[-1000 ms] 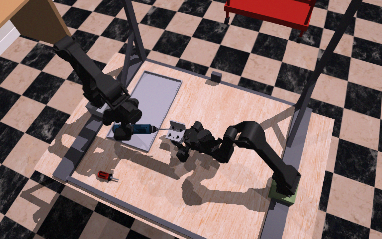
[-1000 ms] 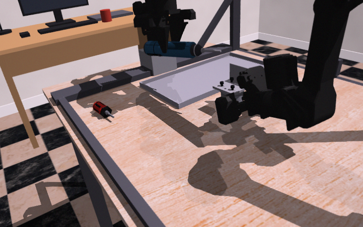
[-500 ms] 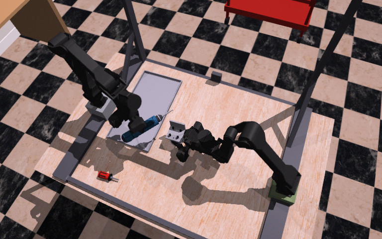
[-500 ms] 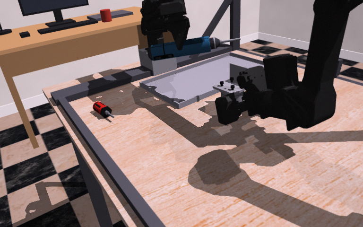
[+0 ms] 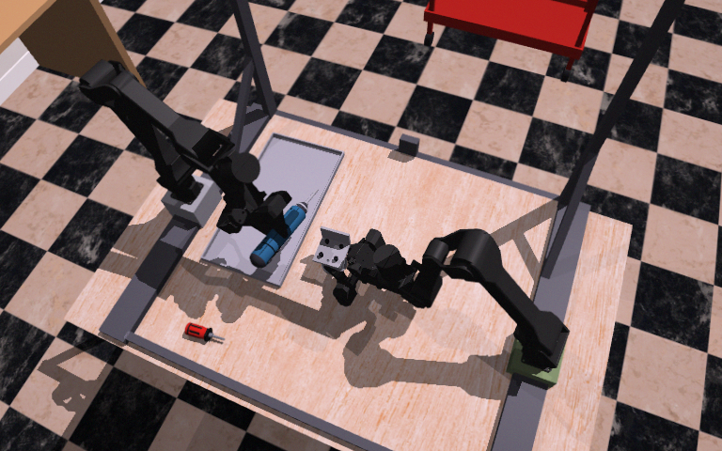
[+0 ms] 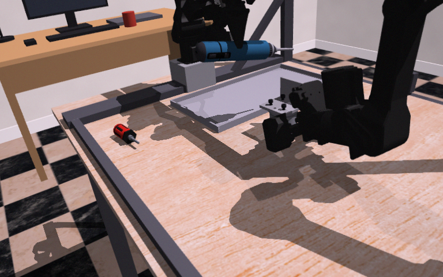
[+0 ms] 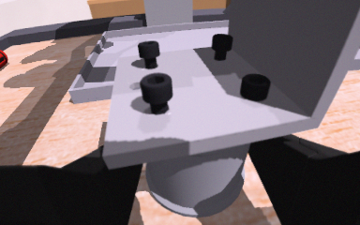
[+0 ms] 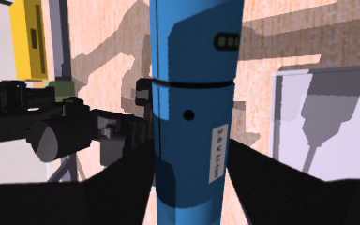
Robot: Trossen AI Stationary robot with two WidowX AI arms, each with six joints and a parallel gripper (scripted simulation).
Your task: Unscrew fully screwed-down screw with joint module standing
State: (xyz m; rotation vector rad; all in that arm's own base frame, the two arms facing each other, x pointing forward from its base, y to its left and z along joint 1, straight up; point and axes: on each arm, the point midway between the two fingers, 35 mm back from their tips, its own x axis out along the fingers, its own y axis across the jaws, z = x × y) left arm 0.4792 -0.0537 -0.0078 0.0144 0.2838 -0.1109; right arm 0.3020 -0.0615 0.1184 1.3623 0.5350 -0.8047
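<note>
"Which step are we on?"

"Getting the tool to the work, I'd say. The electric screwdriver (image 5: 269, 245) (image 6: 254, 49) (image 8: 194, 103) is near level above the tray (image 5: 314, 212) (image 6: 195, 112) (image 7: 94, 96) (image 8: 276, 141), bit toward the right of the exterior view, well off the bracket (image 5: 332, 256) (image 6: 277, 107) (image 7: 187, 127)."

"And the target?"

"The seated screw (image 5: 341, 244) (image 7: 255, 87), right of centre in the left wrist view; the other 3 stand proud. Next, swing the bit point-down over that socket, then press straight."

"Grippers?"

"The right gripper (image 5: 286, 228) (image 6: 240, 45) (image 8: 189, 145) is part open, closed around the blue barrel, 1 finger each side. The left gripper (image 5: 343, 271) (image 6: 287, 125) (image 7: 194, 129) stands wider, gripping the joint module (image 6: 289, 118) (image 7: 194, 187) just under the bracket, lower centre of its wrist view."

"Keep that hold?"

"Yes. The module isn't fixed, so pressing could tip or twist it."

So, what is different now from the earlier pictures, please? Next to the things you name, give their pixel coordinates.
In the top view, the electric screwdriver (image 5: 296, 215) (image 6: 254, 51) (image 8: 194, 141) swung so its bit points away from the bracket (image 5: 335, 240) (image 6: 276, 108) (image 7: 178, 94). Nothing was grasped or released. The bracket and red screwdriver (image 5: 196, 332) (image 6: 121, 131) (image 7: 2, 59) stayed put.
</note>
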